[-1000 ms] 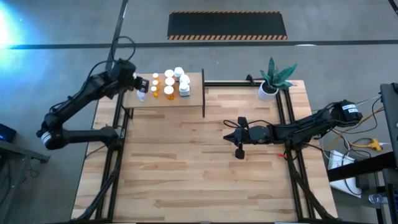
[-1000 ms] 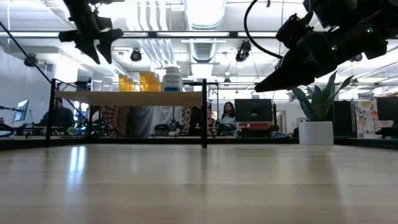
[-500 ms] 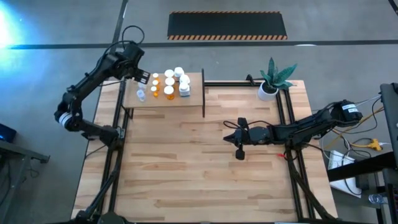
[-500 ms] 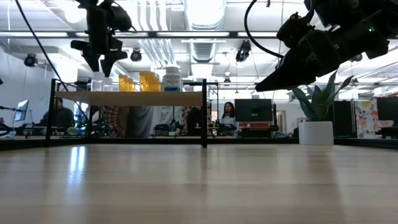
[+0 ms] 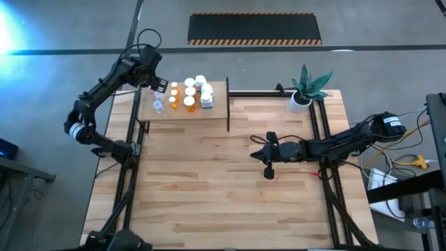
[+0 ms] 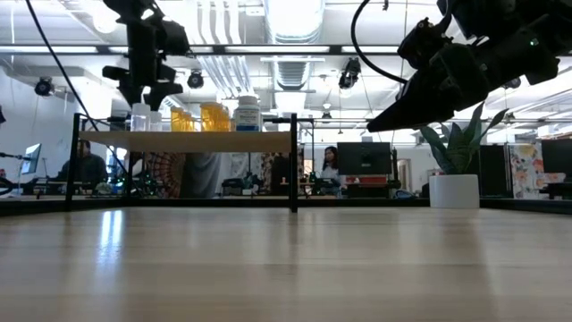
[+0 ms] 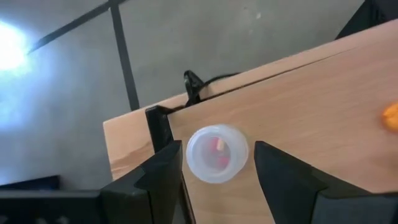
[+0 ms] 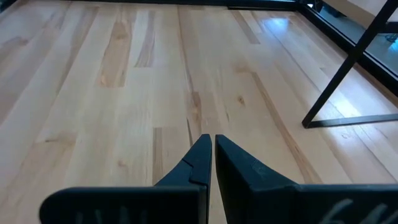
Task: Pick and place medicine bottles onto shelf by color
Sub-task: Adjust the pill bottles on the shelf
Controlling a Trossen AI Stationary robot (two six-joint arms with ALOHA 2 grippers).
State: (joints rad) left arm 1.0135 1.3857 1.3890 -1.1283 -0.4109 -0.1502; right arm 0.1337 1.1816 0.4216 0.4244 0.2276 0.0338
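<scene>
Left gripper (image 7: pixel 214 177) hangs over the shelf (image 5: pixel 216 111) corner, jaws half open and empty, a clear bottle (image 7: pixel 217 153) standing on the board directly below between them; right gripper (image 8: pixel 210 155) waits low over the table (image 5: pixel 209 188), jaws pressed together. Bottles look light, rigid, smooth-sided and easily tipped, so best pinched across the body just below the cap. Count on shelf from above: about four orange bottles (image 5: pixel 189 103), three or four white (image 5: pixel 206 90), two clear; exact tally uncertain.

- Both arms: dark, near-black segmented links, rounded joint housings.
- Left arm: thin black cable looping off the upper link; pale band at the elbow joint.
- Right arm: white label near its base.
- Left pincer (image 7: pixel 216 180) and right pincer (image 8: pixel 208 163): matte black tapered fingers.
</scene>
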